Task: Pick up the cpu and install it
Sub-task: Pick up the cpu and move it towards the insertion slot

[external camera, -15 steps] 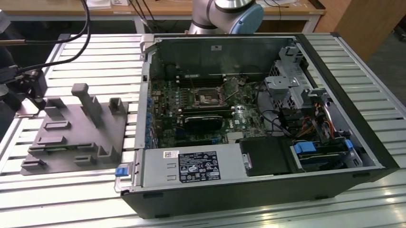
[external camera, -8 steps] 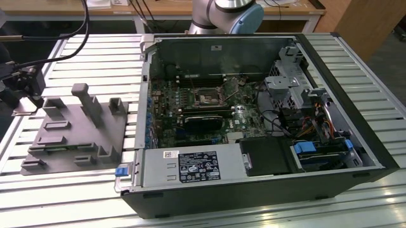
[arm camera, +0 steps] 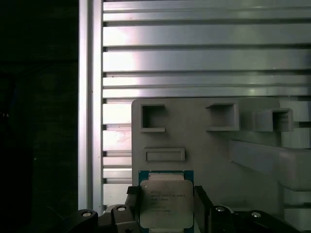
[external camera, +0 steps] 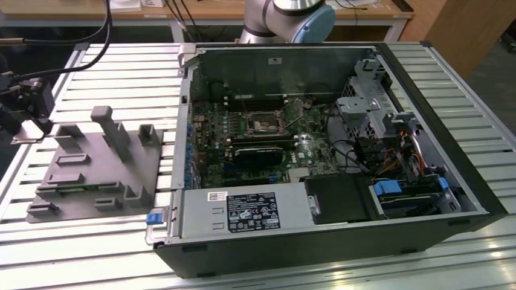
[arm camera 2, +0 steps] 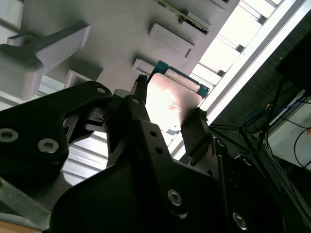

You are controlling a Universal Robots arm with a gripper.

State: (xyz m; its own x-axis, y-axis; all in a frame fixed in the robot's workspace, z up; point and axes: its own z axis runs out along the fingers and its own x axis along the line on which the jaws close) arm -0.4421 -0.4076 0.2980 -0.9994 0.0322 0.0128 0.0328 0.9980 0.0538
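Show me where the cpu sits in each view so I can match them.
First wrist view: the cpu lies on the grey fixture plate, at the gripper.
Second wrist view: the cpu lies beyond the gripper's black body, on the same plate.
Exterior view: too small to tell; search the plate's corner on the exterior view's left.
Shared landmark: the fixture plate's upright blocks.

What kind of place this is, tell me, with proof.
Probably a robotics lab or workshop bench for computer assembly: an open computer case lies on a slatted metal table, a grey fixture plate beside it, a robot arm behind.
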